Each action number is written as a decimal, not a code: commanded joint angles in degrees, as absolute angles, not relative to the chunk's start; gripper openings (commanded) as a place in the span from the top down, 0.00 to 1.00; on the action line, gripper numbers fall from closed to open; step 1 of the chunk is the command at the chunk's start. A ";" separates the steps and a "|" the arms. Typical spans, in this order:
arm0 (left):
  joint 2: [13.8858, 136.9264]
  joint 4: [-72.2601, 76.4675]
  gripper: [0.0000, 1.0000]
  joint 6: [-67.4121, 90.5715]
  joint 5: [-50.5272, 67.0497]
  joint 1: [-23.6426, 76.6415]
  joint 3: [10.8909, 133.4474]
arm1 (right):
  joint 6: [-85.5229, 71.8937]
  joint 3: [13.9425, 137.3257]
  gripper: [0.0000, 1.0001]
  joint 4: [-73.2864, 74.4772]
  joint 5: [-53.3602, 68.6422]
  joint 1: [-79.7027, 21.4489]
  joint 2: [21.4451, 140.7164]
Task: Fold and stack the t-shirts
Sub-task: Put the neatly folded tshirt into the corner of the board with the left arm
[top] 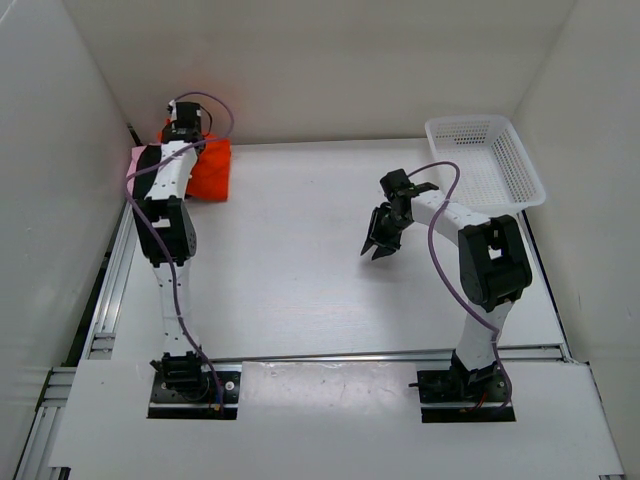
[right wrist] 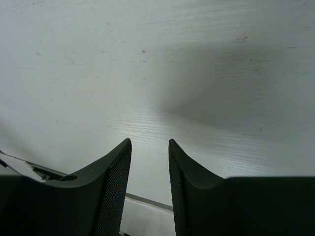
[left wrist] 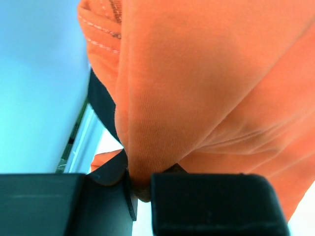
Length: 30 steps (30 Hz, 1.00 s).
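White tabletop [top: 300, 260] overhead, orange-red t-shirt [top: 212, 172] bunched under the left gripper [top: 188, 132]; left wrist: jaws nearly shut on a fold, judged light, limp, best taken by hems; right wrist: right gripper [right wrist: 150, 162] half-open, empty, well apart.

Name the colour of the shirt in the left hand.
The shirt is orange-red; left wrist view shows it best.

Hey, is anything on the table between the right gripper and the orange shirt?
Nothing visible: only table surface lies between the right gripper and the orange shirt. The left gripper pinches that shirt's fabric.
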<state>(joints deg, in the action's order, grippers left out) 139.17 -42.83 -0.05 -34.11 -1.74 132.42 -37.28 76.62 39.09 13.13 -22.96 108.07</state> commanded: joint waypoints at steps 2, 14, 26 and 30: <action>132.54 -40.25 0.90 0.00 -34.72 -3.96 134.91 | -36.56 76.38 0.59 40.08 11.87 -23.03 105.21; 137.10 -39.73 0.44 0.00 -37.95 -8.34 134.29 | -36.04 78.66 0.58 40.69 12.39 -23.03 107.31; 133.28 -36.39 0.24 0.00 -45.54 -11.08 133.20 | -36.04 75.86 0.56 41.22 11.87 -23.03 103.28; 120.09 -36.39 0.09 0.00 -40.00 -8.53 118.72 | -36.04 74.45 0.55 41.84 11.25 -23.03 99.16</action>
<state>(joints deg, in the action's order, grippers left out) 134.54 -36.97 -0.32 -43.18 -11.68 125.91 -36.99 75.13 40.60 12.03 -22.96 104.88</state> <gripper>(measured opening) 0.889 0.441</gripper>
